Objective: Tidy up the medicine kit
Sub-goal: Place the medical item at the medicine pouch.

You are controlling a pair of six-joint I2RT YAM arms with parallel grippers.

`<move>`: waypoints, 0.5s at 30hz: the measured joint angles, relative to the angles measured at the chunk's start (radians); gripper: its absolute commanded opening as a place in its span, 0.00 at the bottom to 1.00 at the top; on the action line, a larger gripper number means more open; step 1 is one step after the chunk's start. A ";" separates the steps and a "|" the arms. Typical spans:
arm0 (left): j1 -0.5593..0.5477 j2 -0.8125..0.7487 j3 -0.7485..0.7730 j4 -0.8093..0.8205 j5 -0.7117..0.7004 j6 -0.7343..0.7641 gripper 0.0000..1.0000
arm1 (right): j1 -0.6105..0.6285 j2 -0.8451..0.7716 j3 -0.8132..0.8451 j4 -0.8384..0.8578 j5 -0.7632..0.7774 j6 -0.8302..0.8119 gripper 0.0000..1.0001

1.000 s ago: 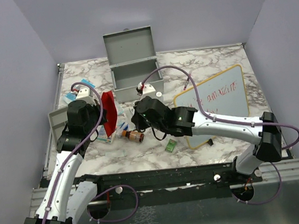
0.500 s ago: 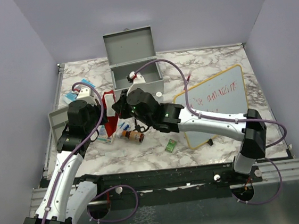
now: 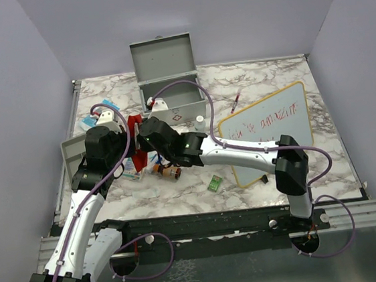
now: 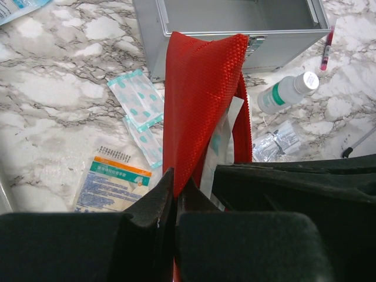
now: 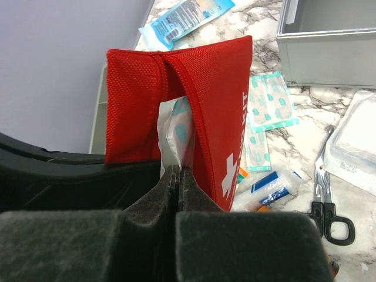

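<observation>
Medicine kit (image 3: 164, 59) sits open, lid upright, toward the back of the worktop (image 3: 269, 78), just behind both grippers. Left gripper (image 4: 176, 197) is clamped on the side of a red pouch (image 4: 200, 100) and holds it upright. Right gripper (image 5: 178, 176) is closed tight on a white sachet (image 5: 175, 132) that sticks out of the pouch's open side, the two grippers close together.

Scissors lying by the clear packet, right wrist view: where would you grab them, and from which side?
By the closed metal blades just above the black handles, coming straight down and pinching across them. The scissors lie flat on the marble table, so nothing can get under from the side, and the clear packet seems to crowd the tip end.
</observation>
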 measured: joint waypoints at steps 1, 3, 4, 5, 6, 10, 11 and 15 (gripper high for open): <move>0.000 0.000 0.000 0.000 0.000 0.000 0.00 | -0.002 0.006 0.007 -0.010 0.002 0.000 0.01; 0.000 0.000 0.000 0.000 -0.001 -0.001 0.00 | -0.005 0.018 0.017 -0.019 0.005 0.000 0.05; 0.000 0.000 0.000 0.000 -0.001 -0.002 0.00 | -0.006 0.023 0.021 -0.023 0.005 0.000 0.10; 0.000 0.000 0.000 0.000 -0.001 -0.002 0.00 | -0.008 0.027 0.025 -0.024 0.004 0.001 0.14; 0.000 0.000 0.000 0.000 -0.002 -0.003 0.00 | -0.009 0.031 0.027 -0.024 0.004 0.001 0.17; 0.000 0.000 0.000 0.000 -0.006 -0.004 0.00 | -0.019 0.037 0.028 -0.039 0.004 -0.002 0.23; 0.000 0.000 0.000 0.000 -0.008 -0.004 0.00 | -0.021 0.037 0.029 -0.046 0.004 -0.002 0.24; 0.000 0.000 0.000 0.000 -0.014 -0.005 0.00 | -0.026 0.037 0.036 -0.058 0.002 -0.010 0.27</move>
